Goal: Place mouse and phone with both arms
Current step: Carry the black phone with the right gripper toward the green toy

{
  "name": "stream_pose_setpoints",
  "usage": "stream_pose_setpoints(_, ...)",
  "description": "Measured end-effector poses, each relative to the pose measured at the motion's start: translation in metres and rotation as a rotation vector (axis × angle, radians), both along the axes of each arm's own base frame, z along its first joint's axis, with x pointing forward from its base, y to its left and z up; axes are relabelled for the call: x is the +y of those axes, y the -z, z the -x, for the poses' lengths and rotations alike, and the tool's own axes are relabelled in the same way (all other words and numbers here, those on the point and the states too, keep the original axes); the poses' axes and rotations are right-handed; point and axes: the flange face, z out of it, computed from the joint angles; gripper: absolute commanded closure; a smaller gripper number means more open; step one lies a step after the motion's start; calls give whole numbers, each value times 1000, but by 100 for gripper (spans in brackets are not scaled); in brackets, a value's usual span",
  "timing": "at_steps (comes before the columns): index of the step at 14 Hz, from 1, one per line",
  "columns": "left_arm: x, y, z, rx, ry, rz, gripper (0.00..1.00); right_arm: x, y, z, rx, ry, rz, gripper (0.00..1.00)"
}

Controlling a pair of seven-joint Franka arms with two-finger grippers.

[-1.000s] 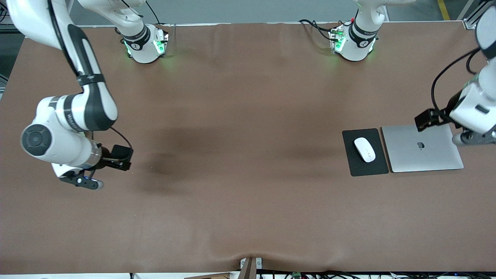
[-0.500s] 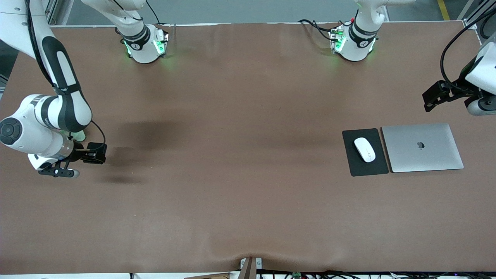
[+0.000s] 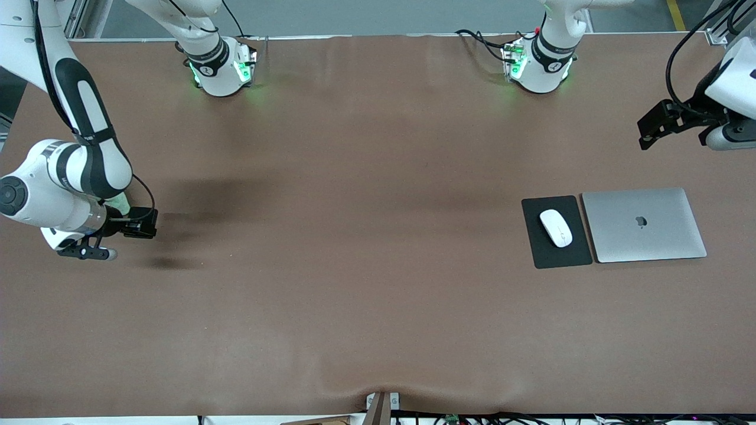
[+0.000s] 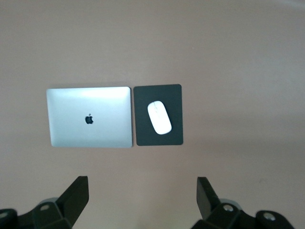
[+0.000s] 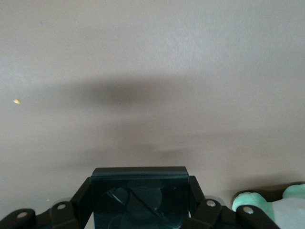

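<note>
Right tool (image 5: 139, 200) grips what looks like the phone (image 5: 139, 191), half hidden; left tool (image 4: 143, 200) gapes wide.

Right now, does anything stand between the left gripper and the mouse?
Nothing visible does. The left gripper hangs open over bare table, and the mouse lies uncovered on the mouse pad, the laptop beside it. The right gripper holds the phone over the table's right-arm end.

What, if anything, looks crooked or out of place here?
Nothing stands out. The glossy white oval mouse lies slightly askew on the flat black mouse pad beside the closed silver laptop. The right gripper holds the black slab phone over bare table; the left gripper hangs open.
</note>
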Motion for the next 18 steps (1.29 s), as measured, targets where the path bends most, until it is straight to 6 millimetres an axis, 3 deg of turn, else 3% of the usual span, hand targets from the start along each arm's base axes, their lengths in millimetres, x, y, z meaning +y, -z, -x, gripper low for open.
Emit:
stream_pose_setpoints(4, 1, 3, 2, 8, -2, 8, 0, 2, 29, 23, -33, -27, 6, 100)
stream_pose_setpoints(8, 0, 1, 4, 12, -3, 18, 0, -20, 41, 34, -40, -51, 4, 100)
stream_pose_setpoints(11, 0, 4, 5, 21, -4, 19, 0, -20, 53, 36, -34, -52, 2, 90)
stream_pose_setpoints(13, 1, 5, 5, 23, -4, 19, 0, -19, 61, 36, -38, -52, 3, 69)
stream_pose_setpoints(15, 1, 5, 5, 24, -5, 19, 0, -19, 67, 37, -38, -53, 3, 0)
stream_pose_setpoints(18, 1, 5, 5, 24, -5, 19, 0, -18, 69, 37, -40, -54, 3, 0)
